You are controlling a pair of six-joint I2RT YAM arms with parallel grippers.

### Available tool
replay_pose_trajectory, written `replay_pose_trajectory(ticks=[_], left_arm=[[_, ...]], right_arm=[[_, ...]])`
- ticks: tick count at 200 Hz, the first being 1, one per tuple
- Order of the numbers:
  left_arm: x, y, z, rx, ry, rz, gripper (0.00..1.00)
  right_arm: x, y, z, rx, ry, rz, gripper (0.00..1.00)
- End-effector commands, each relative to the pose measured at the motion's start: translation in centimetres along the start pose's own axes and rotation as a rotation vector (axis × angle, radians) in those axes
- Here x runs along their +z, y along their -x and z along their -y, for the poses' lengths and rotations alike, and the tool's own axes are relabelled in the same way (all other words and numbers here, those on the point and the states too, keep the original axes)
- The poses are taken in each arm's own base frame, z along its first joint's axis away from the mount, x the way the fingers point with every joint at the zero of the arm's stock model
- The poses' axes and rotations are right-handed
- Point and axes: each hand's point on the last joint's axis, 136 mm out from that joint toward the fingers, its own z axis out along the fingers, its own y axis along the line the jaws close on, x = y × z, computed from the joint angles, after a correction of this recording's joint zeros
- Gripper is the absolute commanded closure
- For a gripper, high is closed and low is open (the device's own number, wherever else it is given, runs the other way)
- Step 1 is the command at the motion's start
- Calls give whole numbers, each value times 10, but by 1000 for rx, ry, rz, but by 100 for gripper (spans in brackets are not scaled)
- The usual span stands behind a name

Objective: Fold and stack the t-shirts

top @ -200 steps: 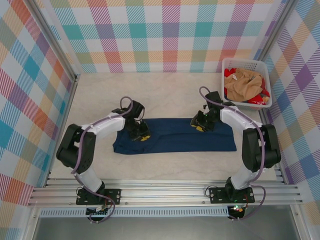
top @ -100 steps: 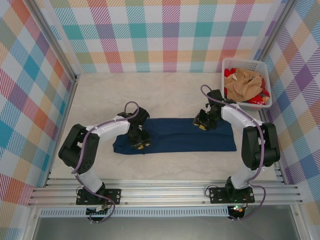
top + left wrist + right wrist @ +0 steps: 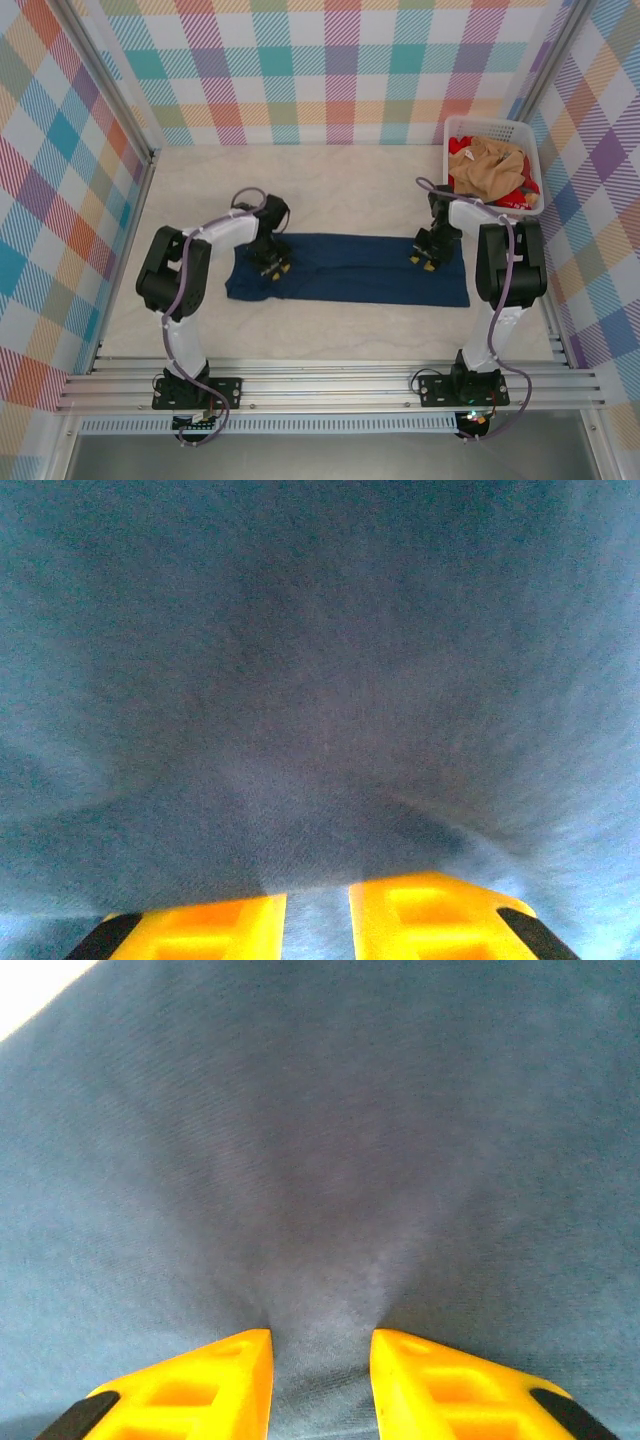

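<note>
Your right gripper (image 3: pixel 428 257) had slid along the folded navy blue cloth t-shirt (image 3: pixel 350 272), near the white plastic basket (image 3: pixel 492 121), toward that basket, pinching a pucker. Your left gripper (image 3: pixel 272 263), farthest from it, showed nearly closed jaws, grip unclear. Likely setting up another fold. No writing was legible.

The left arm (image 3: pixel 172 282) and right arm (image 3: pixel 510 268) share black joints, white link shells and purple-grey cables (image 3: pixel 246 195) looping beside them; their fingers (image 3: pixel 410 918) are orange-yellow, edged in black.
</note>
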Motion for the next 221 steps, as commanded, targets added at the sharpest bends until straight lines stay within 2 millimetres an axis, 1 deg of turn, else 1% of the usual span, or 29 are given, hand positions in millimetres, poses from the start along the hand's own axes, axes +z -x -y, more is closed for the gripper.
replay_pose_trajectory(ticks=[1, 18, 33, 41, 54, 60, 63, 64, 65, 76, 77, 85, 94, 104, 126, 128, 130, 142, 143, 151, 159, 160, 170, 172, 181, 188, 198, 210, 221], left_arm=[[5, 64, 18, 24, 26, 81, 76], [4, 102, 48, 110, 41, 103, 78], [7, 134, 83, 169, -2, 120, 78], [11, 148, 108, 188, -66, 123, 77], [16, 164, 150, 200, -210, 119, 74], [19, 170, 172, 195, -287, 118, 72], [11, 174, 186, 195, -345, 132, 72], [15, 173, 187, 189, -350, 125, 71], [11, 175, 193, 194, -374, 134, 71], [4, 180, 226, 176, -514, 145, 67], [1, 180, 229, 173, -527, 147, 67], [-11, 184, 245, 171, -604, 171, 65], [-34, 185, 257, 177, -653, 213, 62], [-64, 184, 263, 199, -682, 261, 60], [-143, 175, 250, 251, -663, 379, 57], [-142, 174, 247, 254, -650, 380, 57], [-152, 171, 245, 259, -649, 390, 57], [-177, 160, 223, 256, -600, 412, 56], [-172, 160, 220, 249, -585, 403, 55], [-173, 148, 197, 217, -529, 379, 56], [-161, 133, 173, 169, -472, 325, 57], [-165, 131, 172, 168, -477, 326, 57], [-140, 107, 145, 126, -433, 242, 58], [-144, 102, 143, 119, -444, 240, 58], [-122, 78, 121, 67, -431, 184, 60], [-108, 59, 113, 32, -461, 145, 61], [-87, 37, 102, -19, -472, 105, 62], [-66, 20, 92, -47, -451, 91, 63], [-51, 12, 91, -69, -451, 93, 64]], right_arm=[[16, -58, 10, 26, -69, -162, 68], [21, -96, 0, 39, -51, -194, 67], [25, -131, -15, 68, -18, -228, 67], [29, -153, -30, 102, 31, -259, 67], [33, -180, -56, 152, 113, -302, 66], [33, -190, -79, 160, 175, -321, 65], [32, -193, -89, 154, 201, -330, 64], [32, -193, -89, 154, 201, -330, 64], [31, -196, -97, 150, 216, -338, 64], [27, -207, -129, 115, 266, -384, 64], [25, -208, -135, 105, 277, -393, 64], [17, -209, -156, 69, 309, -399, 65], [6, -202, -167, 37, 324, -358, 64], [-8, -190, -172, -2, 325, -283, 61], [-43, -157, -174, -130, 324, -117, 57], [-45, -155, -174, -139, 321, -108, 57], [-48, -152, -174, -147, 323, -96, 56], [-59, -134, -171, -186, 320, -47, 56], [-61, -131, -171, -194, 323, -37, 56], [-66, -118, -170, -216, 326, -3, 56], [-71, -103, -170, -245, 335, 40, 56], [-71, -100, -170, -249, 336, 45, 56], [-72, -81, -174, -304, 348, 86, 57], [-72, -77, -176, -312, 352, 93, 57], [-72, -62, -186, -374, 378, 121, 59], [-69, -49, -197, -413, 411, 134, 60], [-64, -39, -214, -449, 460, 121, 62], [-57, -30, -233, -480, 488, 97, 64], [-48, -22, -246, -484, 495, 72, 66]])
